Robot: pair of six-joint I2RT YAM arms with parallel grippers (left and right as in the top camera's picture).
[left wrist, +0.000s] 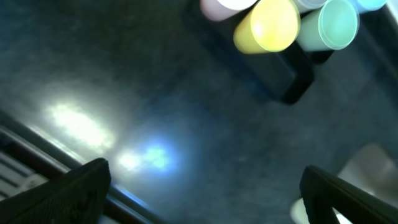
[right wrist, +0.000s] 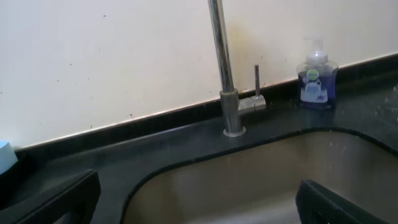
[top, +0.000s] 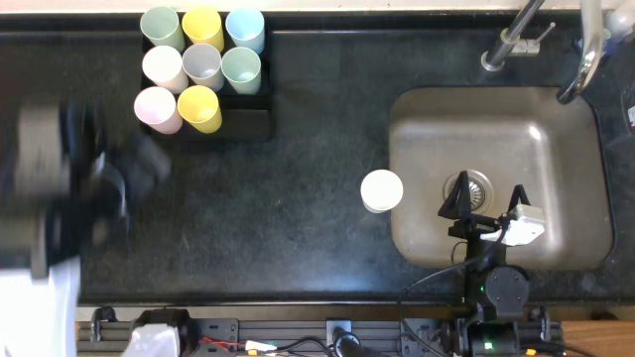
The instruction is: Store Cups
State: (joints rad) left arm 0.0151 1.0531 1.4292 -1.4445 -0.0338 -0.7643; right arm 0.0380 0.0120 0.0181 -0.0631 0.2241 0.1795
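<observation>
1. Counter (top: 298, 228): a dark worktop spanning the top view. A steel sink (top: 556, 129) is set into the right half of the frame, with its drain (top: 466, 186) left of the basin's centre.
2. Rack (top: 248, 124): black, at the upper left of the top view. It holds eight upright cups in three rows.
   - Back row: green cup (top: 161, 27), back yellow cup (top: 202, 28), blue cup (top: 245, 28).
   - Middle row: racked white cup (top: 164, 66), grey cup (top: 202, 65), teal cup (top: 241, 69).
   - Front row: pink cup (top: 158, 108), front yellow cup (top: 199, 108).
3. Loose white cup (top: 382, 190): stands upright on the counter at the frame's centre. It is just beside the sink's left rim and well apart from the rack.
4. Left gripper (left wrist: 204, 177): the fingers are spread wide with nothing between them. It is above bare counter, near the rack's front row. The left arm (top: 79, 188) sits at the left edge of the top view, below the rack.
5. Right gripper (top: 488, 198): the fingers are spread wide and hold nothing. It is over the sink basin at the lower right of the top view, just right of the drain.
6. Faucet (right wrist: 224, 68) and soap bottle (right wrist: 317, 78): both stand on the counter strip behind the sink, against the pale wall (right wrist: 112, 56).
</observation>
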